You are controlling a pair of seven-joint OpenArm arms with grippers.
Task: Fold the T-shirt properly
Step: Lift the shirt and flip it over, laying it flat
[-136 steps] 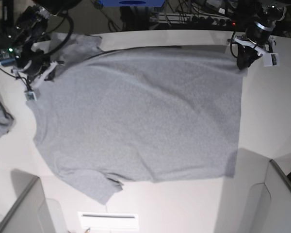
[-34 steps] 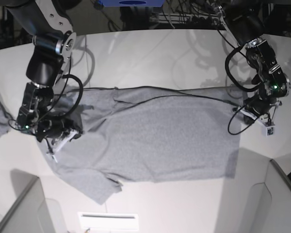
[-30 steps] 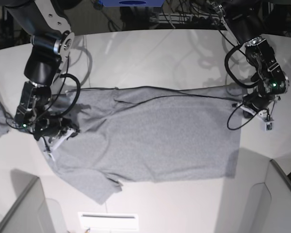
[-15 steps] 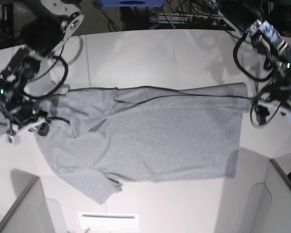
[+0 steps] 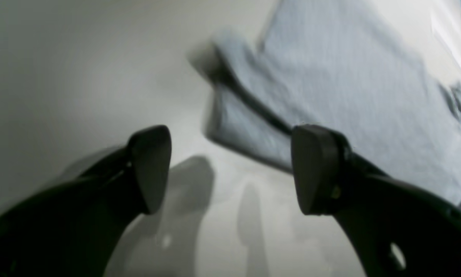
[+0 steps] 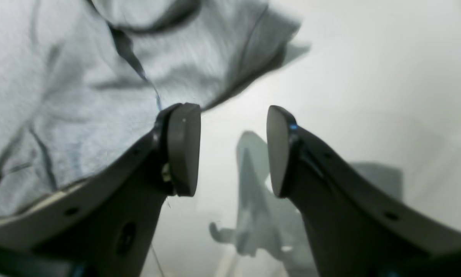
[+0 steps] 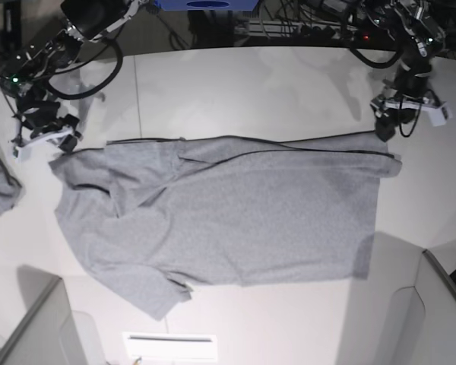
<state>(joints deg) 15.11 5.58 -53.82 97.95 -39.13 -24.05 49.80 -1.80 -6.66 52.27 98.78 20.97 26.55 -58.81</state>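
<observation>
The T-shirt lies folded over across the middle of the white table. Both the left gripper and right gripper hover with jaws released, holding nothing, just beside the shirt's far corners

We see the white tabletop brightly and evenly lit from above, with faint arm shadows. Both wrist views are soft with motion blur, and the heather-grey cotton T-shirt smears there.
</observation>
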